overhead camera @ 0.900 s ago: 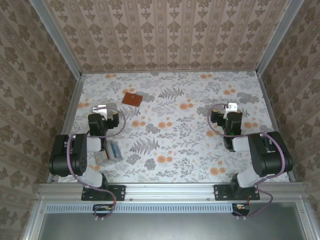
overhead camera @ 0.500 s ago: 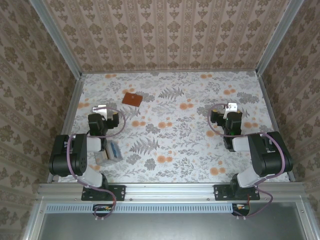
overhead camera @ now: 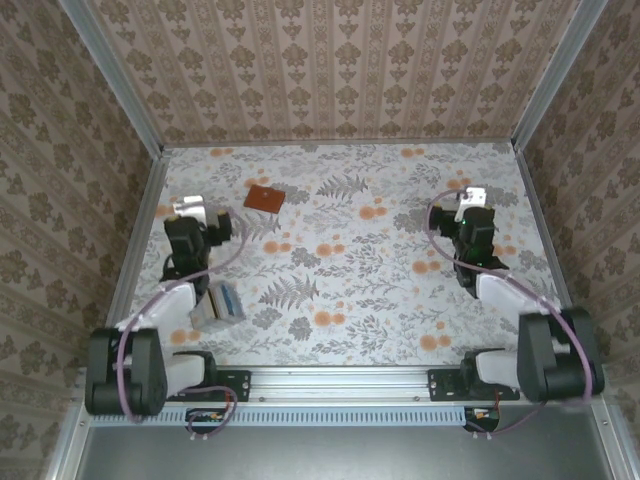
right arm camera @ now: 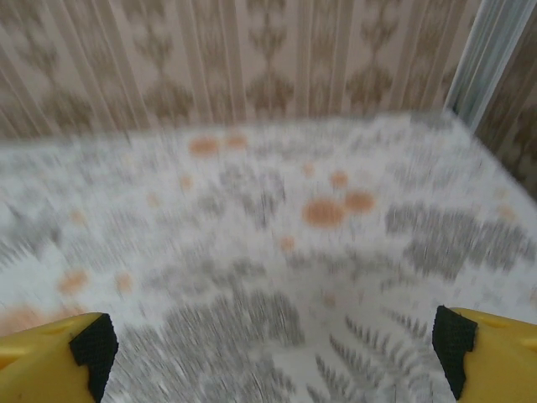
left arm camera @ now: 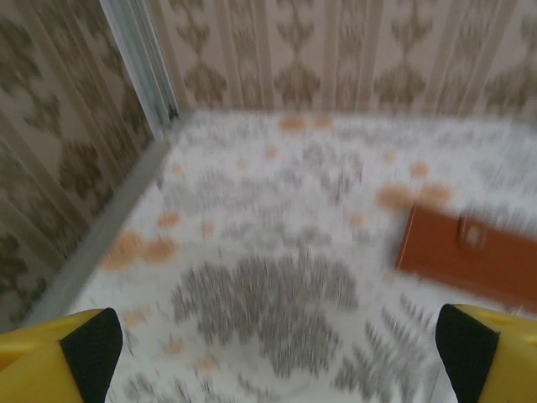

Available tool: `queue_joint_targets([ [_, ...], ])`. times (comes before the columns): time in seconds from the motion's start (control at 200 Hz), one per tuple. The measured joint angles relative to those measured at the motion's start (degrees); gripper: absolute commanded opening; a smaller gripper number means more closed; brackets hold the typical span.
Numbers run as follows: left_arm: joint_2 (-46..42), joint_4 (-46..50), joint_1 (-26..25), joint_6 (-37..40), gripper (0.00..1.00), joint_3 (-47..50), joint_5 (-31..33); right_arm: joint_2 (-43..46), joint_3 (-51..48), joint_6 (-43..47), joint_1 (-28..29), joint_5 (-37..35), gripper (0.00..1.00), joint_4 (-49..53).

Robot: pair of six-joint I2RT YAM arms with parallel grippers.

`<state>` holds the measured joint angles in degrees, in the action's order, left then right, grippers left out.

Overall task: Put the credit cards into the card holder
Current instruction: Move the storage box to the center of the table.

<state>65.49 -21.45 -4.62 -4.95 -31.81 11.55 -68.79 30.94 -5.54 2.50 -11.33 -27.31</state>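
The small reddish-brown leather card holder (overhead camera: 265, 197) lies flat on the far left part of the surface, well apart from the back wall. In the left wrist view it (left arm camera: 474, 256) sits ahead and to the right, with a small strap on its top face. Its right end is cut off by the frame edge and its outline is smeared by blur.

The thin grey and blue plastic credit cards (overhead camera: 222, 303) lie in a small stack near the front left. They are just beside the left arm (overhead camera: 188, 245), well apart from the card holder. Their left edge is hidden by the arm, and the stack is too small to count.

The left arm's jaws are released and spread wide. The yellow, black-padded fingertips (left arm camera: 88, 344) sit at the bottom corners of the wrist view, with nothing between them. They hang above the surface, near the card holder on its left front side.

The right arm's jaws are equally wide and empty, fingertips (right arm camera: 453, 348) at the frame corners, over the far right of the surface. That wrist view is blurred.

The white cloth-covered surface (overhead camera: 350, 280), printed with grey ferns and orange spots, is bare across its middle between the arms. Brown patterned wallpaper walls (overhead camera: 340, 70) bound it on three sides, and an aluminium rail (overhead camera: 340, 378) runs along the near edge.
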Motion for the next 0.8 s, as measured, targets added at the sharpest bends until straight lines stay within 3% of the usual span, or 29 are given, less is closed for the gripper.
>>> queue_joint_targets([
  [0.13,-2.2,14.6,1.0,-12.5,1.00,-15.8,1.0,7.9,4.9,-10.2,-0.3,-3.5,1.00,8.0],
  [0.285,6.5,25.6,4.8,-21.9,0.99,-27.2,-8.3,7.9,9.2,-17.7,-1.7,1.4,0.95,17.7],
  [0.53,32.4,40.3,0.8,-23.8,0.97,-40.5,-19.9,2.1,10.4,-20.6,2.6,9.6,0.93,26.6],
  [0.795,46.2,45.6,-0.8,-29.3,0.91,-47.8,-23.9,1.4,10.4,-20.2,4.9,13.2,0.93,31.0],
])
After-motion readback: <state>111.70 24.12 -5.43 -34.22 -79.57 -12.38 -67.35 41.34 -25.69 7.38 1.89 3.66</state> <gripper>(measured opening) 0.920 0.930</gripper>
